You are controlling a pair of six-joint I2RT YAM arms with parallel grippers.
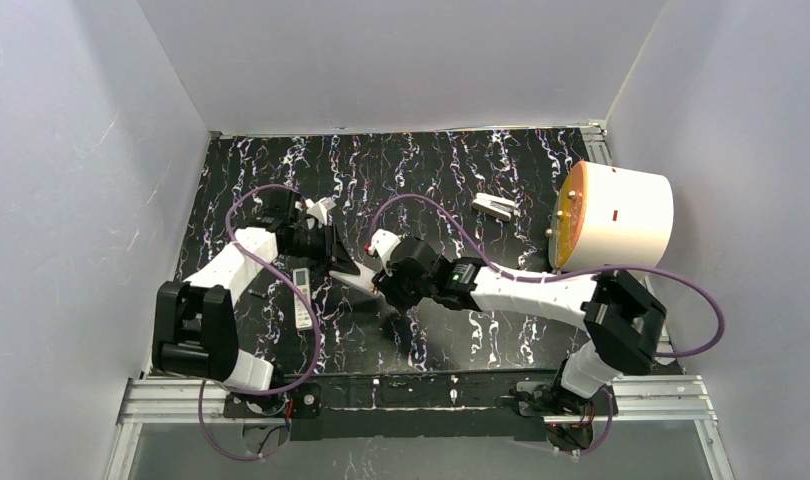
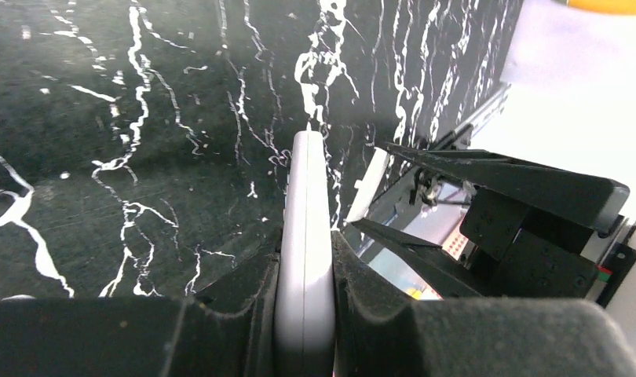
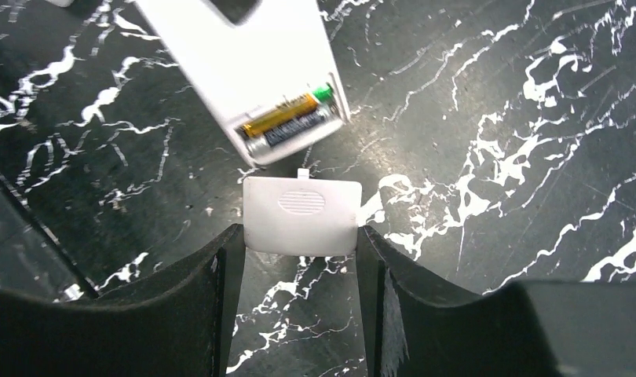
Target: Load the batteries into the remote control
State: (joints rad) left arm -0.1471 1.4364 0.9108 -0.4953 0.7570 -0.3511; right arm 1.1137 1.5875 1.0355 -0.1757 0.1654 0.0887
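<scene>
The black, white-veined surface (image 1: 461,170) spreads under both my tools. Well off to the right of my right tool, a cream drum (image 1: 621,215) with an orange face lies on its side. My left tool (image 2: 305,263) is clamped tight on the remote control (image 2: 306,196). From the left wrist I see it edge-on, a slim grey-white slab pinched between the two pads and jutting out past their tips. Whether its far end touches the surface I cannot tell. From the right wrist that end sits just ahead of my right tool (image 3: 299,236), back face up, with its compartment uncovered. A second, slim white remote (image 1: 302,297) lies flat on the surface just beside my left arm, on the near side of the left tool. A small white piece (image 1: 496,207) lies beyond my right tool; what it is I cannot tell. My right tool stands about half open, its two fingers pressing on the side edges of the battery cover (image 3: 301,214). This is a small white plate with a ribbed patch, its tab pointing at the remote, a narrow gap apart from it. The batteries (image 3: 287,123) lie in the open compartment at the remote's end, just ahead of the cover. There are two side by side, one gold and one dark, with a green tip showing.
</scene>
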